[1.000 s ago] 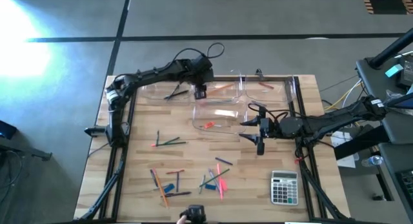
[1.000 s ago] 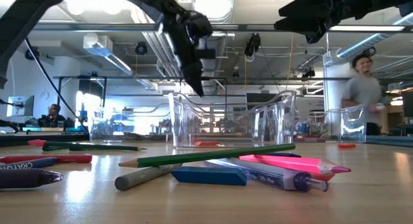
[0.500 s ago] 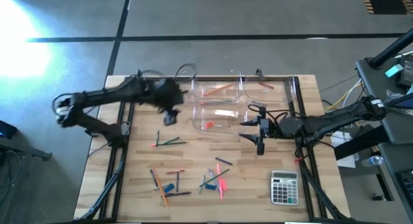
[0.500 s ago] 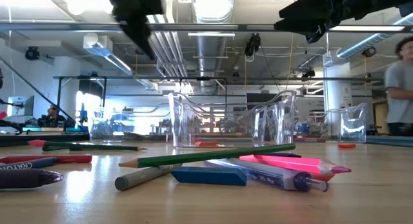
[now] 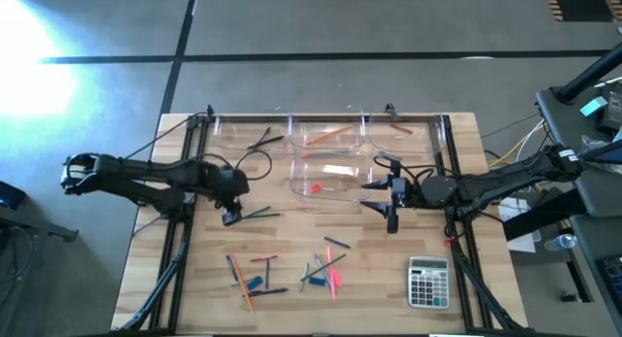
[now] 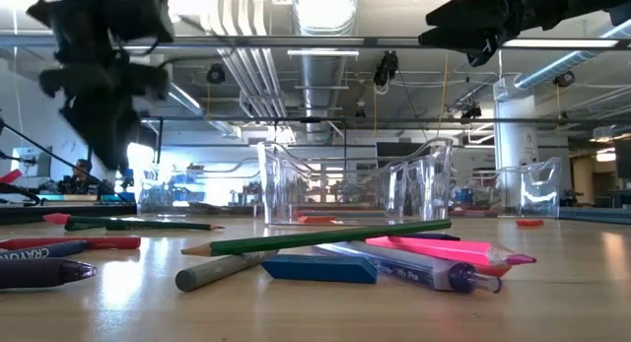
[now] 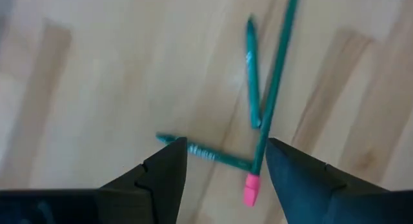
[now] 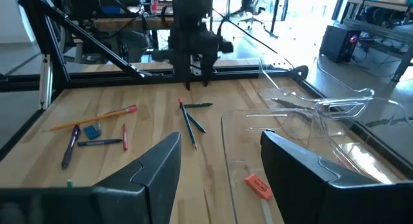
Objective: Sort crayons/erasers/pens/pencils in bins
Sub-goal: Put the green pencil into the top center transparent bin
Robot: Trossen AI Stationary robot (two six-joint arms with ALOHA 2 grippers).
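My left gripper (image 5: 231, 217) is open and empty, just above the table at its left middle. Its fingers stand on either side of a few green pencils (image 7: 274, 88), one with a pink eraser tip (image 7: 250, 189); the pencils lie flat on the wood (image 5: 257, 214). My right gripper (image 5: 391, 196) is open and empty, hovering beside the near clear bin (image 5: 330, 177), which holds a red eraser (image 5: 313, 188). Three more clear bins stand along the far edge: one with dark pens (image 5: 260, 140), one with orange pencils (image 5: 330, 133), and one at the right (image 5: 408, 133).
Loose pencils, crayons, pens and a blue eraser lie in two heaps near the front edge (image 5: 251, 277) (image 5: 326, 269). A grey calculator (image 5: 428, 282) sits at the near right corner. Metal frame rails run along both table sides.
My left gripper has swung from over the far bins toward the table's left and near edge, and has come down over the green pencils. My right arm has kept still.
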